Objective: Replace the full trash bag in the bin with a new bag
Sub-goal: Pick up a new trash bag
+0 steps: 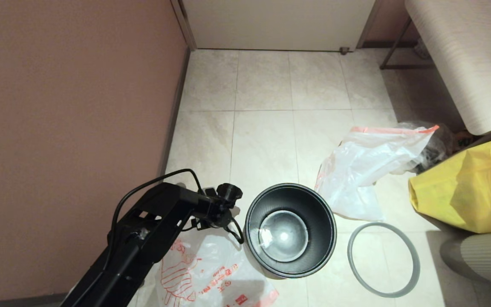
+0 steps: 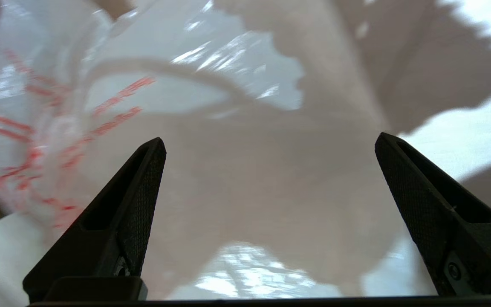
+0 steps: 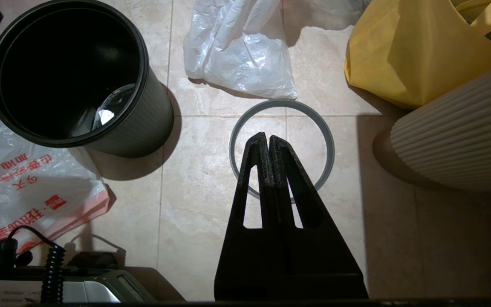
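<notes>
The black bin (image 1: 313, 204) (image 3: 143, 128) stands on the floor tiles with no bag in it; something clear and shiny lies at its bottom. Its grey ring (image 1: 377, 225) (image 3: 281, 104) lies flat on the floor to its right. The full trash bag (image 1: 369, 162) (image 3: 241, 51), white with an orange-red hem, lies crumpled behind and to the right of the bin. The new bag (image 1: 211, 273) (image 2: 58, 128) (image 3: 28, 187), with red cartoon and lettering, lies spread out left of the bin. My left gripper (image 2: 270, 140) hangs open just above it. My right gripper (image 3: 267, 137) is shut and empty above the ring.
A yellow fabric tote (image 1: 463, 187) (image 3: 416, 51) sits at the right, next to a cream ribbed object (image 3: 463, 136). A bench (image 1: 454, 51) stands at the far right. A brown wall (image 1: 66, 106) runs close along the left, beside my left arm (image 1: 151, 226).
</notes>
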Motion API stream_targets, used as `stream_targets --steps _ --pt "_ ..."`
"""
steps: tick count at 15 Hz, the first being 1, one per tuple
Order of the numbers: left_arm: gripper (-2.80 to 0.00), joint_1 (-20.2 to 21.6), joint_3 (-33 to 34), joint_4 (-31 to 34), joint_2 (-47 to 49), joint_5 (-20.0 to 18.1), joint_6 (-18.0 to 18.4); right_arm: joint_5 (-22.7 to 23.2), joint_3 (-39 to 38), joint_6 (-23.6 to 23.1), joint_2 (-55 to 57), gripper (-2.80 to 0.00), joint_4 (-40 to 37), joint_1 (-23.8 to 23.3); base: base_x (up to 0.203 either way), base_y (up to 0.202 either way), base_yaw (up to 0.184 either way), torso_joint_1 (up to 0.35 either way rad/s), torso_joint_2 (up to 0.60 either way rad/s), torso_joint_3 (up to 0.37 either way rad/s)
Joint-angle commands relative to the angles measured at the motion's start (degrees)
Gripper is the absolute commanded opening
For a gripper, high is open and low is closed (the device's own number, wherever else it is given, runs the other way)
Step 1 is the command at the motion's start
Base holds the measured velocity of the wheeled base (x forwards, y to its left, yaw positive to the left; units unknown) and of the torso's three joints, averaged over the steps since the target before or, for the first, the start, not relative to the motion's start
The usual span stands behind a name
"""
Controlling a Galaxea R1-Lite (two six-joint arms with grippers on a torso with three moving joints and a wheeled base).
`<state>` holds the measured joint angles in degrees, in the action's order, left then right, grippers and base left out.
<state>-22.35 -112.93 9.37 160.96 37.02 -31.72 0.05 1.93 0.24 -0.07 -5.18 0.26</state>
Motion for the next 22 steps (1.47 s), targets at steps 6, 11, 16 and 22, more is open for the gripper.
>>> stream_targets --steps 6,11,16,22 --pt "0.00 0.0 -0.1 -5.6 -0.2 -3.8 -1.5 0.0 0.0 0.0 0.1 -2.80 0.0 0.1 0.000 0.000 0.000 0.000 0.00 0.000" --pt "0.00 0.1 -0.1 -2.5 2.6 -2.6 2.5 0.0 0.0 0.0 0.1 -2.80 0.0 0.1 0.000 0.000 0.000 0.000 0.00 0.000" --pt "0.00 0.0 -0.1 6.1 3.4 -0.7 2.6 0.0 0.0 -0.1 0.1 -2.80 -0.1 0.1 0.000 0.000 0.000 0.000 0.00 0.000" --pt "-2.80 0.0 1.2 6.7 2.9 0.5 2.2 0.0 0.0 0.0 0.1 -2.80 0.0 0.1 0.000 0.000 0.000 0.000 0.00 0.000"
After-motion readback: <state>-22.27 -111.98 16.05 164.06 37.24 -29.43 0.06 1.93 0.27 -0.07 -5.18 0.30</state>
